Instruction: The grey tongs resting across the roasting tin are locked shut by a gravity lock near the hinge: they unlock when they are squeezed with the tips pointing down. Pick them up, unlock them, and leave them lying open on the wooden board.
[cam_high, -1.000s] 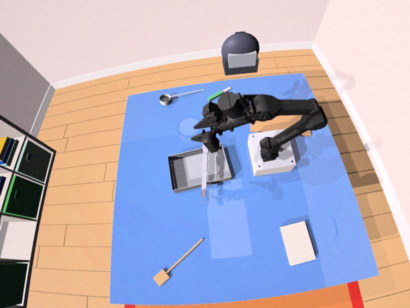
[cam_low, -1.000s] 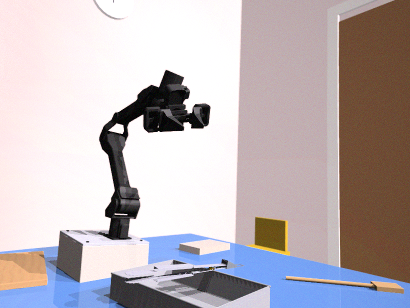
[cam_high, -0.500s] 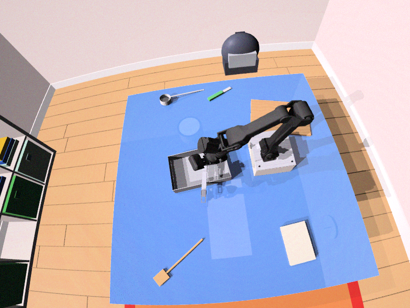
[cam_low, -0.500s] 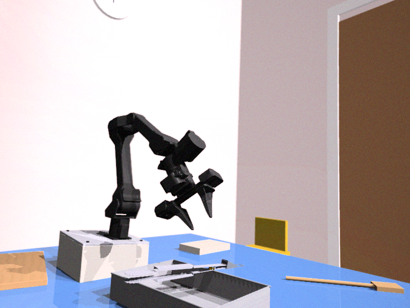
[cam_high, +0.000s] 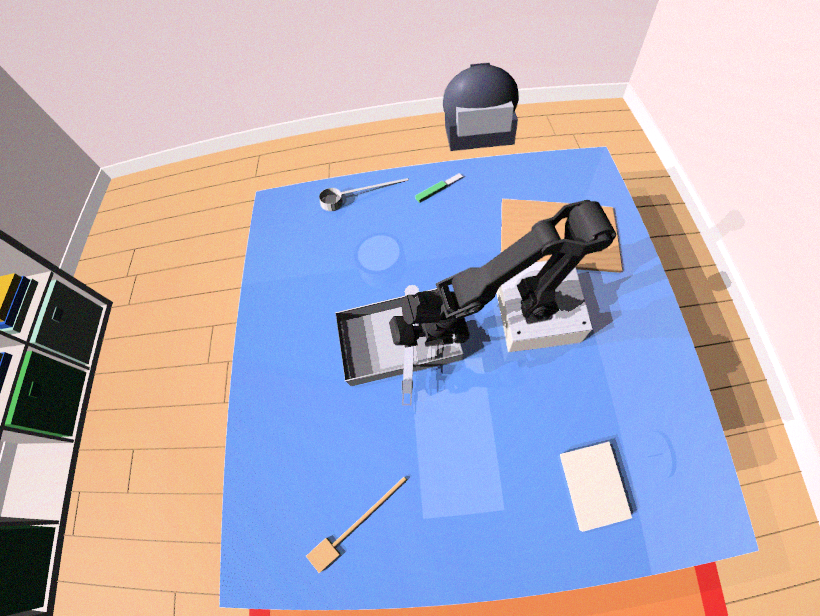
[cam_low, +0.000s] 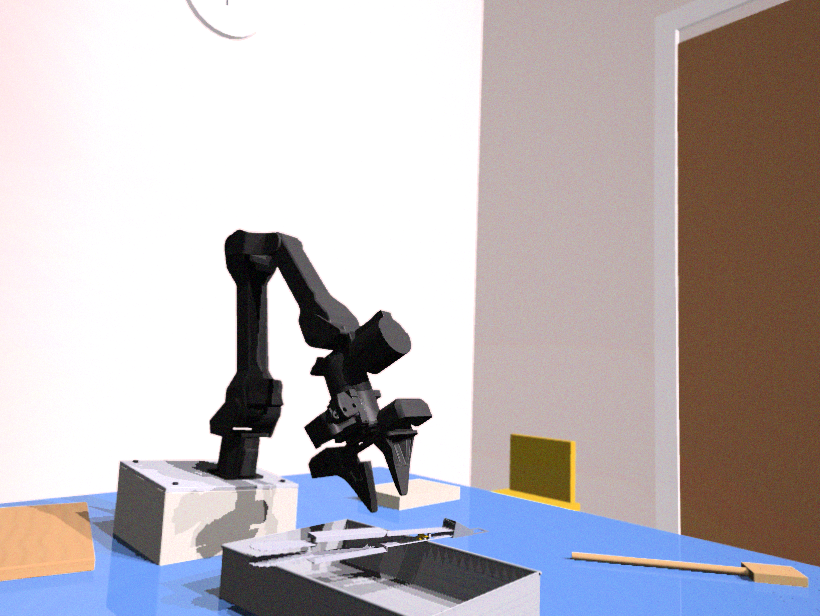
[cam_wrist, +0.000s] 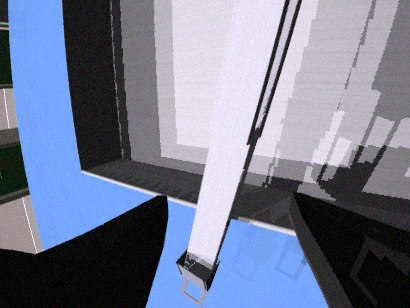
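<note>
The grey tongs lie across the roasting tin, resting on its rims. Their two arms are close together. The hinge end with its wire loop sticks out past the tin's rim, on the near side in the top view. My gripper is open and empty, pointing down above the tongs with a gap below its fingertips. In the wrist view the tongs run between the two fingers. In the top view the arm hides part of the tongs. The wooden board lies behind the arm's base.
The arm's white base stands between tin and board. A saucepan-like ladle and a green-handled knife lie at the back. A wooden spatula and a cream block lie at the front.
</note>
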